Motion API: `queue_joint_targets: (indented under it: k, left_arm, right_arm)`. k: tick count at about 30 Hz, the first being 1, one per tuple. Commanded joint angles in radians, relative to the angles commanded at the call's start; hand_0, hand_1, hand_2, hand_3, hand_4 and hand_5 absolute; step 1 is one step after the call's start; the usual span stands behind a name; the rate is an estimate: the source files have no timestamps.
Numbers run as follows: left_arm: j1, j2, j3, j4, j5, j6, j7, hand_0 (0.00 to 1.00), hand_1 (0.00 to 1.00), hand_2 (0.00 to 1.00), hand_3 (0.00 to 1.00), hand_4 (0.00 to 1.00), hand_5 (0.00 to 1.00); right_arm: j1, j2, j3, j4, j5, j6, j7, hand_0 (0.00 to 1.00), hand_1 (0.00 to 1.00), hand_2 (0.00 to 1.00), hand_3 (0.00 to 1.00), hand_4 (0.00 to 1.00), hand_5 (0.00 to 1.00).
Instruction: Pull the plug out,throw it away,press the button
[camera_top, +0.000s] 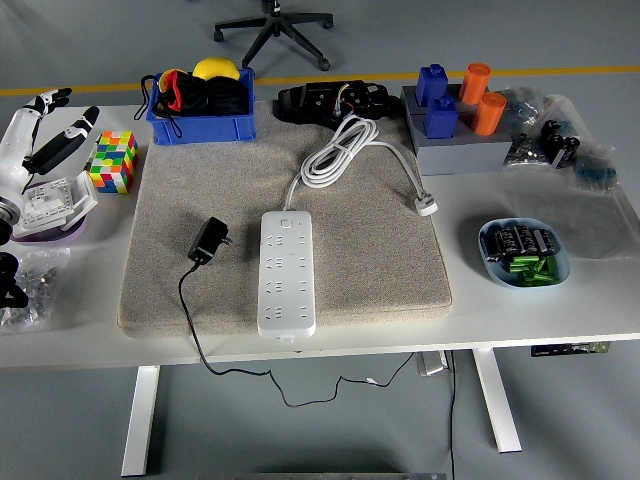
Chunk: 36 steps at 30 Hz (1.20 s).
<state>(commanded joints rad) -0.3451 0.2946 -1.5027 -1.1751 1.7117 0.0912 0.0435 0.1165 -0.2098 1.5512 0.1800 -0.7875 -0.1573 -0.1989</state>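
Landmark = white power strip, lying on the grey mat w/ its long axis running near-to-far, button end at the far side.

Black adapter plug lies just left of the strip, on the mat, not in any socket; prongs point roughly toward the strip, its thin black cord trails off the near mat edge and down below the table. So pull + toss look done, judging by how it lies. What's left, I'd say: the press.

Button sits at the strip's far end, in the middle, small; can't tell if it's on or off.

Left hand is far left of the strip, well apart, beyond the mat's left edge, raised near the rubik's cube. Fingers spread and loose, holding nothing. Right hand isn't in view at all, so left is the only one placed to act.

Key relation: from the left hand the button lies to the right and a bit nearer the table's front edge, w/ the cube and the adapter plug roughly between. Reach prob. has to cross the mat sideways, across the strip's long axis, then come down on the far end w/ one fingertip. Risk: snagging the plug or its cord en route.

The strip's own white cable coils beyond the far end, clear of the left hand's path.
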Motion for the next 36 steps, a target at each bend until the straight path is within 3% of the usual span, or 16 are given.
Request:
queue_joint_targets:
  k: [36]
  left_arm:
    - [-0.009, -0.003, 0.022, 0.013, -0.009, -0.017, 0.006, 0.98, 0.955, 0.915, 0.897, 0.76, 0.833]
  right_arm:
    - [-0.007, -0.008, 0.016, 0.0, -0.005, -0.005, 0.0, 0.74, 0.66, 0.645, 0.613, 0.661, 0.472]
